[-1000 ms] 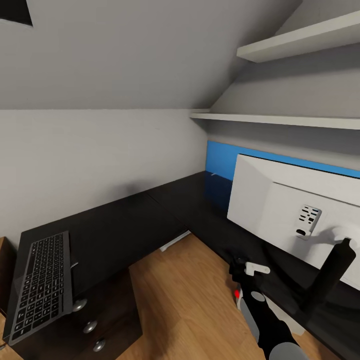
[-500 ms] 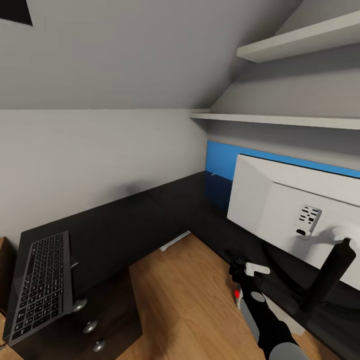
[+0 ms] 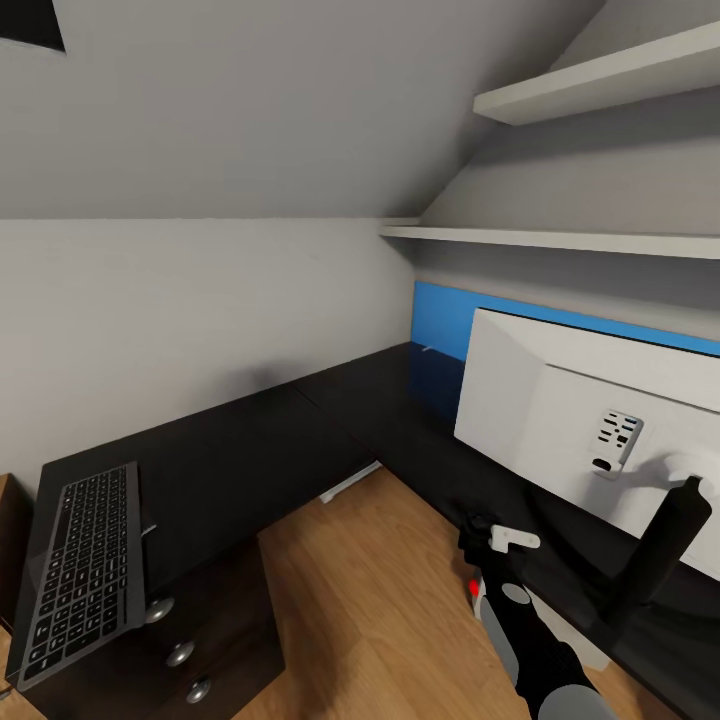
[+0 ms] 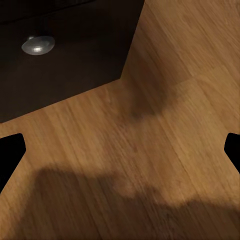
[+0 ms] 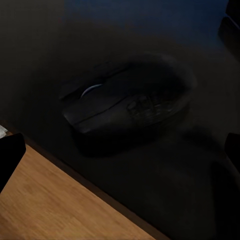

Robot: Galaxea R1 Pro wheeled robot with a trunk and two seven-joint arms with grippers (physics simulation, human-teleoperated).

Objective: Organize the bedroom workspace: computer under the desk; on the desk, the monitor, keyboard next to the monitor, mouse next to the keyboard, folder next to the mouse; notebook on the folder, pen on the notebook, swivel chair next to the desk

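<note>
Dark drawer [image 4: 65,55], silver knob [image 4: 38,45], wood floor [image 4: 150,150].

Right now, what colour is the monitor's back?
White; the monitor shows its back best in the head view.

Lighting: soft, even, diffuse in head view; pale sloped wall bright. Glossy black L-shaped desk top [image 3: 250,440] dim, faintly reflective. Right wrist view very dark; small dark oval mouse [image 5: 127,97] barely distinguishable. Soft blurred shadows across light wood floor [image 4: 150,165]. Renders slightly soft.
</note>
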